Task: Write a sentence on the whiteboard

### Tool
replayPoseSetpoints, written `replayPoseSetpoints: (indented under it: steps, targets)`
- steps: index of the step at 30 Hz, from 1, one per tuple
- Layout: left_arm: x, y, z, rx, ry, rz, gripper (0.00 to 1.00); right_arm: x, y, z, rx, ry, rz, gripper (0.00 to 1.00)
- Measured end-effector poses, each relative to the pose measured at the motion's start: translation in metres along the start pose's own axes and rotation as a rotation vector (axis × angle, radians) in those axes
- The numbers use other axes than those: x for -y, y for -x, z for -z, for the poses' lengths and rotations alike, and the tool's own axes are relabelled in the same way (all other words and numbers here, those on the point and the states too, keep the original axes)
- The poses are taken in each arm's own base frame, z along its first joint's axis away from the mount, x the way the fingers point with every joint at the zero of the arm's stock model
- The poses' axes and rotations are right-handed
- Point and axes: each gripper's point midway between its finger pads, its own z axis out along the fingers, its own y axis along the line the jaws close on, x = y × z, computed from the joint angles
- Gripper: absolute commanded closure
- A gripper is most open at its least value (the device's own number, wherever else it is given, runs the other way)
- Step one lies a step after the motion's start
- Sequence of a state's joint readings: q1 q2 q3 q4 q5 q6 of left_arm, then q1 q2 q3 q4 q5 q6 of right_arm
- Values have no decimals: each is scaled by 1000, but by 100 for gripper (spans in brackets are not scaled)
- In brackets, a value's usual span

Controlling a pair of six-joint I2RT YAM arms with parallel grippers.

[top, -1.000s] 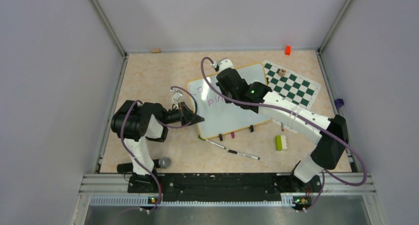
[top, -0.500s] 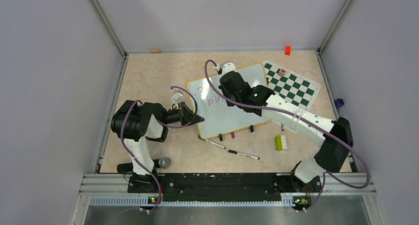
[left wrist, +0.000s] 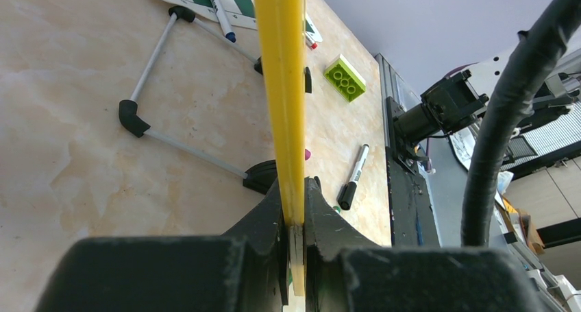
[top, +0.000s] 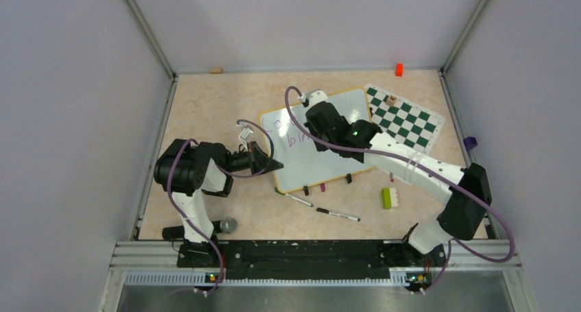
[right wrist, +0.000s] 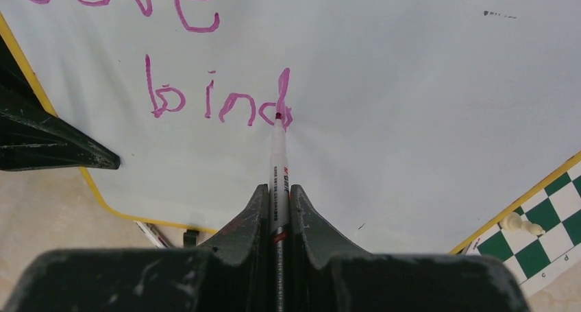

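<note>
Marbled tabletop point(top: 205, 99) bears the whiteboard point(top: 312, 168), whose sentence point(right wrist: 209, 105) reads "Love bind".

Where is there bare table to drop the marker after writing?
Far-left tabletop, bordered by the back wall, the whiteboard and the left arm, is bare. Crowded: the near strip below the whiteboard, with two loose pens, a green brick and the right arm overhead.

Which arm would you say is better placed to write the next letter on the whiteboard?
The right arm. The right hand grips the marker, its tip touching the whiteboard at the end of the purple word "bind". The left hand is clamped on the board's yellow frame.
</note>
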State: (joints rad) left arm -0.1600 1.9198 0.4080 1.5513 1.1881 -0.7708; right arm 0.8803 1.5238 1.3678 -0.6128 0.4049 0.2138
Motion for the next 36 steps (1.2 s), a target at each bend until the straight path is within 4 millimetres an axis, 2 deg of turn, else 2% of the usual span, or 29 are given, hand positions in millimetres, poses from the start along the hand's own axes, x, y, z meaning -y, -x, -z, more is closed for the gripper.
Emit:
replayPoseSetpoints:
  steps: [8, 13, 19, 23, 36]
  targets:
    - [1, 0, 0, -1, -4, -7, 100, 3, -10, 3, -25, -3, 3, 100]
    - [1, 0, 0, -2, -6, -13, 100, 5, -7, 6, -16, -8, -9, 100]
    - [1, 0, 0, -2, -6, -14, 100, 15, 6, 28, 48, -7, -42, 100]
    - [1, 0, 0, -2, -7, -15, 100, 24, 8, 40, 88, -19, -60, 100]
    - [1, 0, 0, -2, -7, -16, 100, 30, -23, 33, 80, -47, -100, 100]
